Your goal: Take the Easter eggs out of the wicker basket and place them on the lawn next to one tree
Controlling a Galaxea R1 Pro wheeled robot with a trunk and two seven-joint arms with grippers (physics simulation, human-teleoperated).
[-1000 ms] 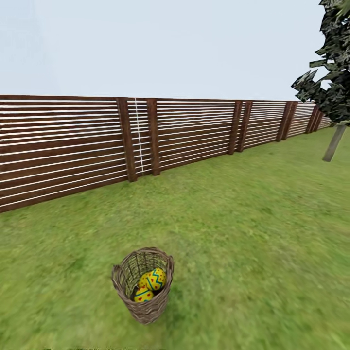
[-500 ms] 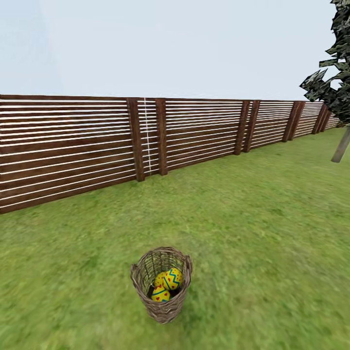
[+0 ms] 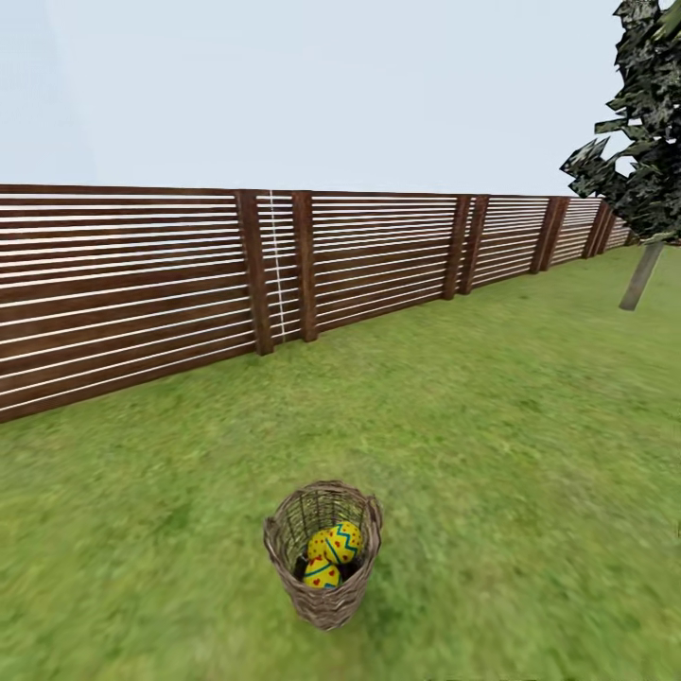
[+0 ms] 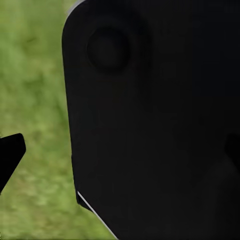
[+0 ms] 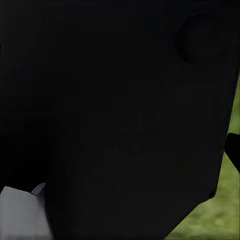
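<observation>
A garden scene seen from the robot's head camera, looking forward and down across a broad lawn (image 3: pixel 492 445) of mottled green grass under a pale, hazy sky.

Along the left and running away toward the far right stands a brown fence (image 3: pixel 123 284) of horizontal slats, with darker upright posts spaced along it. It borders the grass on its far side.

Low in the middle of the view, well in front of the fence, a small round wicker basket (image 3: pixel 326 598) of tan-brown open weave stands upright on the grass. Its thick braided rim is open to the camera. Inside it lie the Easter eggs (image 3: pixel 333 553), bright yellow with red marks and blue-green zigzag bands. Two show clearly, pressed together, one slightly higher and farther back than the other; whether a third lies beneath them cannot be told.

At the far right edge, well apart from the basket, a thin-trunked tree (image 3: pixel 640 142) with dark, ragged grey-green foliage rises from the grass near the fence line.

In the left wrist view, a large dark robot part (image 4: pixel 155 120) blocks most of the picture, with blurred green grass beside it; a small black tip pokes in at the edge. How far the left pincer is open cannot be told. In the right wrist view, a similar dark body (image 5: pixel 115 115) covers nearly everything, with a sliver of grass at one side, and the right pincer's state cannot be told either.
</observation>
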